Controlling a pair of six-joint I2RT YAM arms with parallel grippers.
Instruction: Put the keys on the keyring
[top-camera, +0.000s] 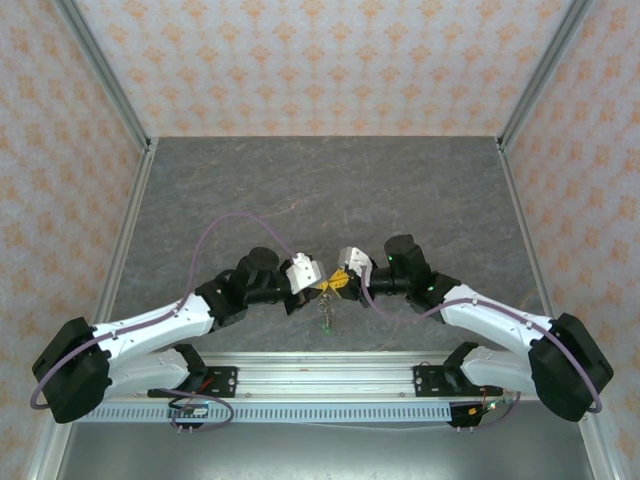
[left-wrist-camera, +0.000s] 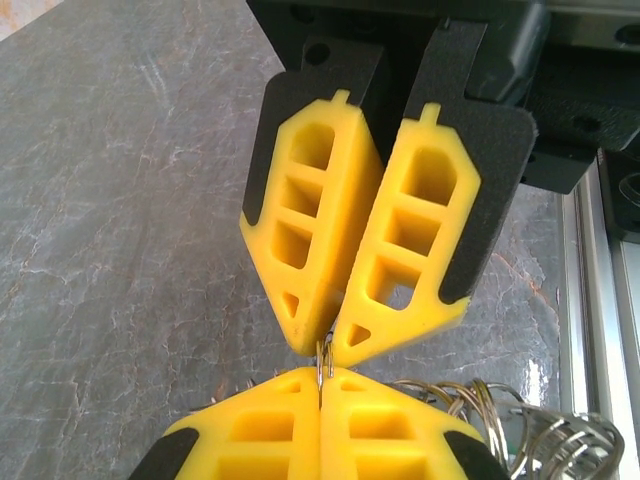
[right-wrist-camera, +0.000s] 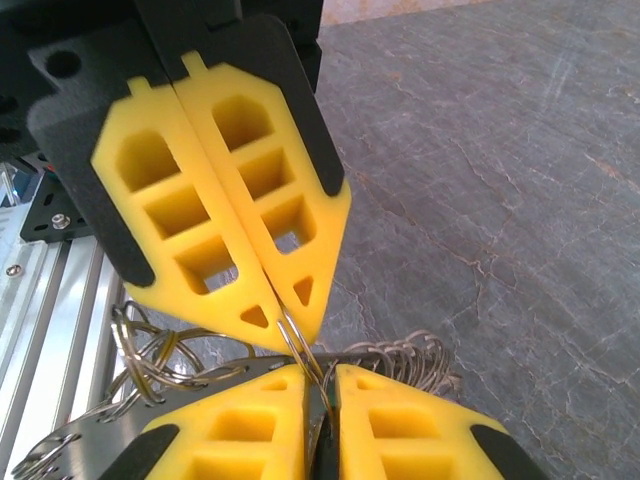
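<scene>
Above the table (top-camera: 300, 190) near its front edge, my left gripper (left-wrist-camera: 321, 380) is clamped on the keyring (left-wrist-camera: 326, 360), holding its wire up and steady, I judge, for my right gripper (right-wrist-camera: 320, 375), barely parted around that same wire.

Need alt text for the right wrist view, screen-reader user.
Two yellow-padded pincers meet tip to tip over a grey marbled table: the left pincer, at top, is shut on a thin keyring wire that runs into the narrow gap of the right pincer at bottom. A tangle of metal rings lies behind them.
</scene>
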